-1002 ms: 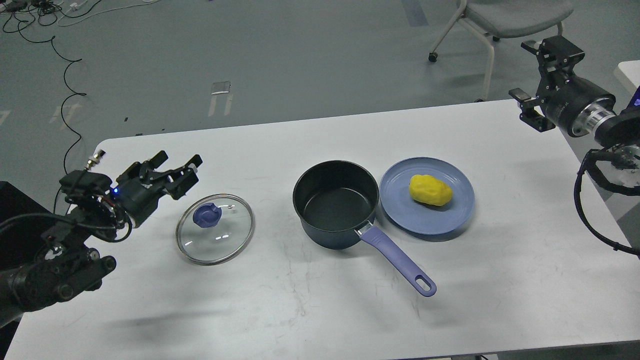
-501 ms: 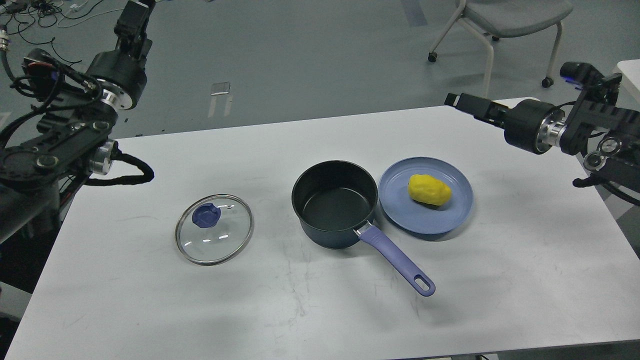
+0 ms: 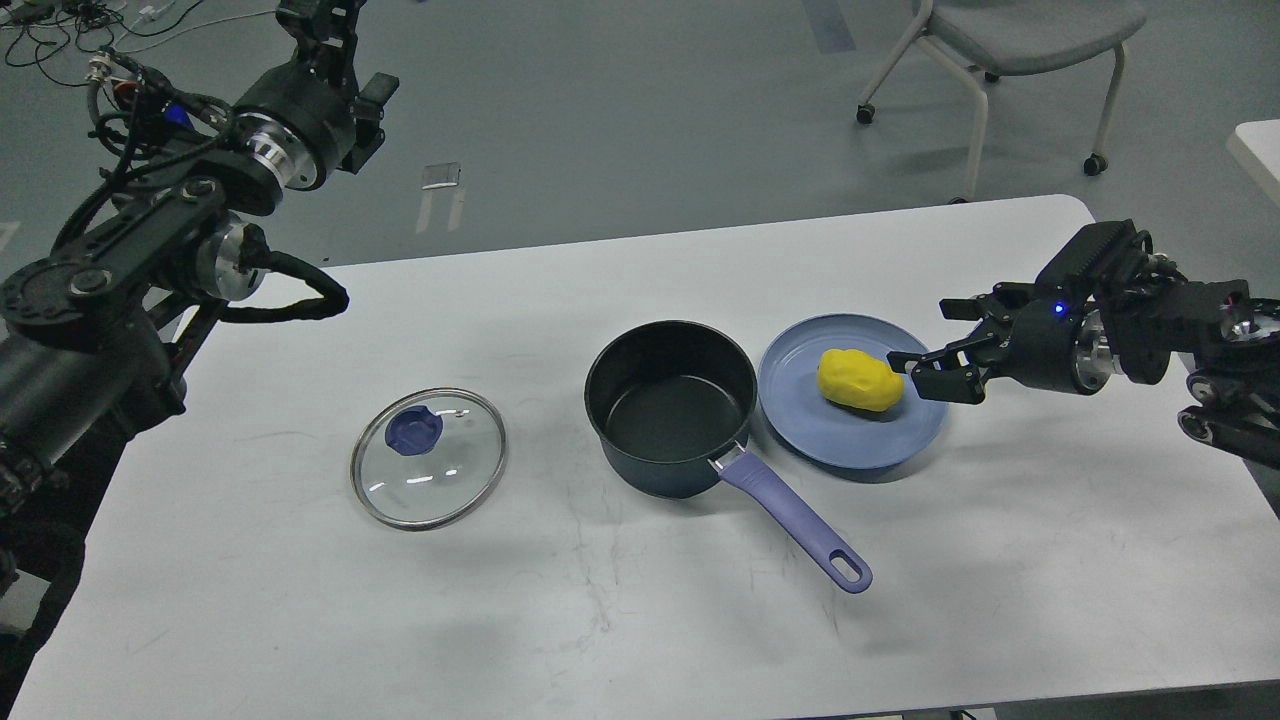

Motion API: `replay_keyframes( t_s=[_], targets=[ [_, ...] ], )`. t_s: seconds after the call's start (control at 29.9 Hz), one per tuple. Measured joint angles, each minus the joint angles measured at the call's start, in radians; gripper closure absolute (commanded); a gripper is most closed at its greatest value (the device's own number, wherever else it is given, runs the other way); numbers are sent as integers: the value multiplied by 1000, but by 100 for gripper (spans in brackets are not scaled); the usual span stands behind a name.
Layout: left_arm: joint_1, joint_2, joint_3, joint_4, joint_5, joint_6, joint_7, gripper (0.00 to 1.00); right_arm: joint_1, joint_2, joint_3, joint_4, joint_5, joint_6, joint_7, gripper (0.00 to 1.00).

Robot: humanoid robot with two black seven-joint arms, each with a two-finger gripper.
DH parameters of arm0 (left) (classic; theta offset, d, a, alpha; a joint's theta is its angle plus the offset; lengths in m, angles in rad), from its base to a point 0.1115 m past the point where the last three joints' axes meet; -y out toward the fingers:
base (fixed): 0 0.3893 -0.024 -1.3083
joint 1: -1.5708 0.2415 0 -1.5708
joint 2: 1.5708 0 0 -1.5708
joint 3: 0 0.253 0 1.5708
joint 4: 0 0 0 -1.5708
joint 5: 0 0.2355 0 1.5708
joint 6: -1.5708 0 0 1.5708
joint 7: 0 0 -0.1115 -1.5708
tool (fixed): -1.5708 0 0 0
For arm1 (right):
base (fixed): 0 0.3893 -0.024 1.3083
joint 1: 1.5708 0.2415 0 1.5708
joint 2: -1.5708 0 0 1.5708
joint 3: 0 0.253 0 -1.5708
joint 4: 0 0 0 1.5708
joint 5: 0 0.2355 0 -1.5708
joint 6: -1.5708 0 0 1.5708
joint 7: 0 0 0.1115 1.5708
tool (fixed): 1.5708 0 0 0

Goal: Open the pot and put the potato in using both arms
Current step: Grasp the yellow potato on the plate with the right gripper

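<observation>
Left hand (image 3: 318, 15) raised at far 10 o'clock, state unclear. Lid (image 3: 429, 457) off on worktop (image 3: 640, 620), pot (image 3: 671, 405) open. Potato (image 3: 859, 379) on plate (image 3: 900, 440), long axis 10-to-4, just at 9 o'clock of released right hand (image 3: 925, 350), the nearer one.

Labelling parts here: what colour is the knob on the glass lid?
Dark blue; the knob on the glass lid shows in the head view.

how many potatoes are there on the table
1. The potato lies on the blue plate, right of the open pot. The pot looks empty; nothing seems hidden.
</observation>
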Motion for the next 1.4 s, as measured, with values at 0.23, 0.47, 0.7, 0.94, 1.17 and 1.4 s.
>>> replay_keyframes(
  t_s=[0.23, 0.47, 0.7, 0.94, 1.17, 1.4],
  targets=[
    [14, 4, 0, -7, 0, 2, -2, 2, 10, 111, -28, -104, -7, -20, 17, 9],
    [27, 14, 0, -11, 0, 3, -3, 2, 19, 197, -172, -201, -8, -118, 57, 9],
    [33, 14, 0, -11, 1, 3, -15, 2, 39, 225, -214, -270, -8, -152, 71, 9],
    [36, 13, 1, -11, 3, 3, -26, 2, 31, 269, -217, -304, -5, -160, 70, 22],
    [36, 14, 2, -11, 3, 0, -27, 2, 3, 314, -246, -340, -4, -161, 70, 42],
    [44, 14, 4, -11, 8, -1, -27, 2, 13, 311, -270, -344, -2, -161, 70, 58]
  ],
)
